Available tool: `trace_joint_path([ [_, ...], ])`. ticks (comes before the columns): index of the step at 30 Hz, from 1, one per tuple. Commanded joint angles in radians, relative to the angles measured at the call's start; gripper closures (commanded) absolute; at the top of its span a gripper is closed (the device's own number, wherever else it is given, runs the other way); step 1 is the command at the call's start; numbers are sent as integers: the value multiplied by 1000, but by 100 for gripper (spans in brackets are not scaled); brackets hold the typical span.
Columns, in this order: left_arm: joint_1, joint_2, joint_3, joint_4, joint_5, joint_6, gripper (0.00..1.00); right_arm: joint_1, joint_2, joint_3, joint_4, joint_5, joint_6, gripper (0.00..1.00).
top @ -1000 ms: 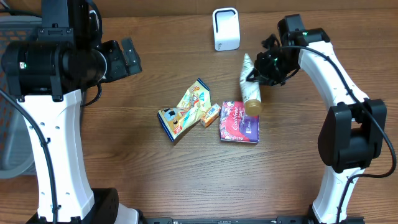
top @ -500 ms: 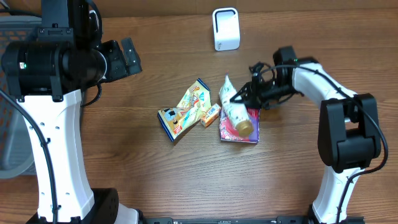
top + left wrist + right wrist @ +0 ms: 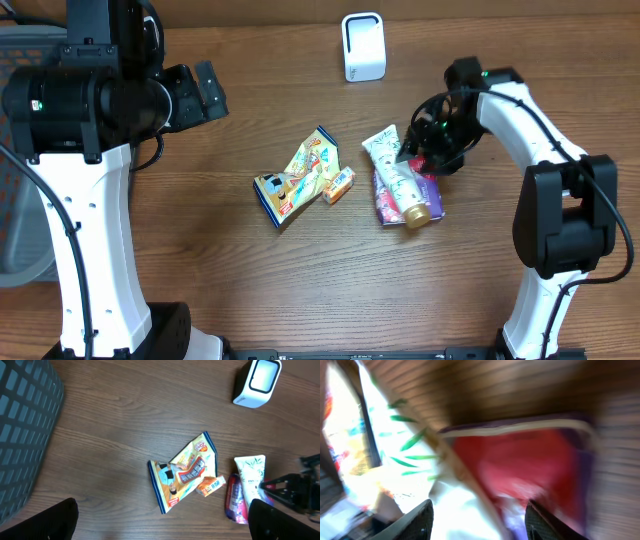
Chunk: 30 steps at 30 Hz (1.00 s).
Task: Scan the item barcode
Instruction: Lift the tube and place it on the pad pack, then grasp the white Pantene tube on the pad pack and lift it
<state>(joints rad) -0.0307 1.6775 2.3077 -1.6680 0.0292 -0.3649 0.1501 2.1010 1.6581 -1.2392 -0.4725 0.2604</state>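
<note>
1. Lying flat on the brown wooden table (image 3: 250, 280), the white squeeze tube with green leaf print (image 3: 398, 172) has its gold cap (image 3: 418, 213) pointing toward the near edge and its crimped end toward the far edge.
2. The tube rests across a red-and-purple flat carton (image 3: 384, 203), which shows on both sides of it.
3. The right gripper (image 3: 420, 155) sits low just beside the tube's upper half, on its right side.
4. In the right wrist view, which is blurred, the two dark fingers (image 3: 415, 520) stand apart, with the tube and the carton showing past them; nothing is pinched.
5. The left gripper (image 3: 205, 90) hangs high over the left part of the table, well apart from every item, its jaws spread wide.
6. A small white box-shaped scanner (image 3: 363, 46) stands upright near the far edge, apart from the tube.
7. A yellow-and-blue snack pouch (image 3: 298, 178) lies left of the tube, with a small orange packet (image 3: 338, 185) touching its right edge.
8. A grey mesh basket (image 3: 25, 435) stands at the far left.
</note>
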Motion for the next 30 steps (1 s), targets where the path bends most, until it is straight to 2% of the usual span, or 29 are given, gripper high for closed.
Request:
trace_joint_path([
  [1, 4, -15, -3, 3, -3, -10, 0, -13, -18, 109, -53, 225, -27, 39],
  [6, 4, -15, -3, 3, -3, -10, 0, -4, -18, 230, -158, 224, -112, 40],
  [12, 4, -15, -3, 3, -3, -10, 0, 82, -19, 260, -241, 221, -364, 40],
  [15, 4, -15, -3, 3, -3, -10, 0, 163, -19, 260, -248, 353, -369, 38],
  [18, 4, -15, -3, 3, -3, -10, 0, 263, -18, 253, -232, 522, -334, 30],
  [22, 4, -15, -3, 3, -3, -10, 0, 329, -18, 217, -199, 562, -332, 23],
  [30, 4, -15, -3, 3, -3, -10, 0, 339, -17, 105, -147, 562, -314, 24],
])
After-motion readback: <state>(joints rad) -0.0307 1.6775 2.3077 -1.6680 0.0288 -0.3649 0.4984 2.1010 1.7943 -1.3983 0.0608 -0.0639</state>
